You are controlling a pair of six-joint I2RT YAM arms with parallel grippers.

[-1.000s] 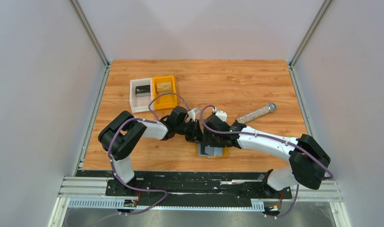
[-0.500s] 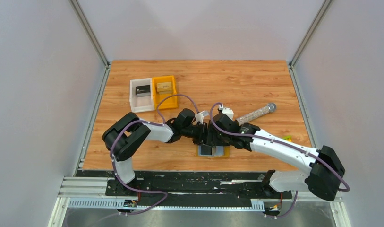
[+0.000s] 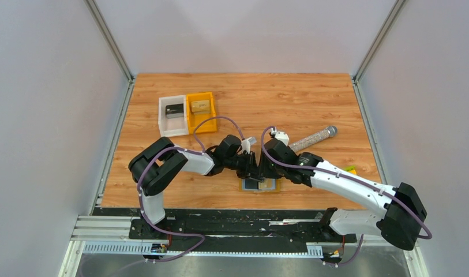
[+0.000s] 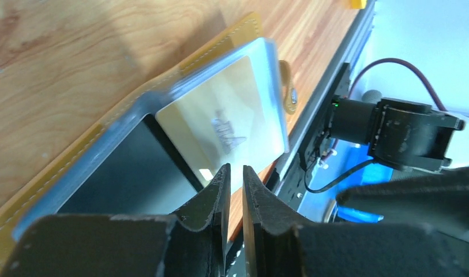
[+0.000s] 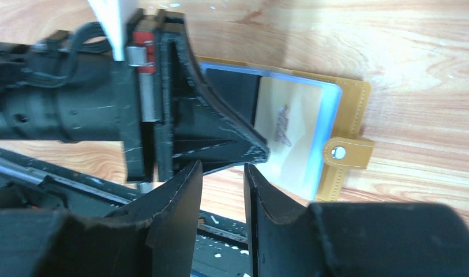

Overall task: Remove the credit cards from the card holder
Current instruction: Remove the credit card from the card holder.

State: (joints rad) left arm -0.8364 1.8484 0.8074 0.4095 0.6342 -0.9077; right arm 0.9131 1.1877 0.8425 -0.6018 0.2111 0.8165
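The card holder (image 3: 269,186) lies open and flat near the table's front edge, tan with light-blue inner panels. In the left wrist view the card holder (image 4: 134,107) shows a cream card (image 4: 232,121) in one panel and a dark card (image 4: 119,176) in the other. My left gripper (image 4: 236,171) hovers over the cream card's edge, jaws shut to a thin slit, nothing between them. My right gripper (image 5: 223,173) is a little open and empty, just beside the left fingertips (image 5: 252,151), near the cream card (image 5: 289,130). Both grippers meet over the holder: left gripper (image 3: 255,171), right gripper (image 3: 266,172).
A white bin (image 3: 162,118) holding a black item and an orange bin (image 3: 210,112) holding a tan item stand at the back left. A glittery tube (image 3: 312,137) lies right of centre. A small yellow-green thing (image 3: 351,169) sits by the right arm. The black base rail (image 3: 243,222) runs just in front of the holder.
Both grippers have shifted right and settled over the holder. The right arm has stretched out, its elbow swinging right. The holder has not moved.
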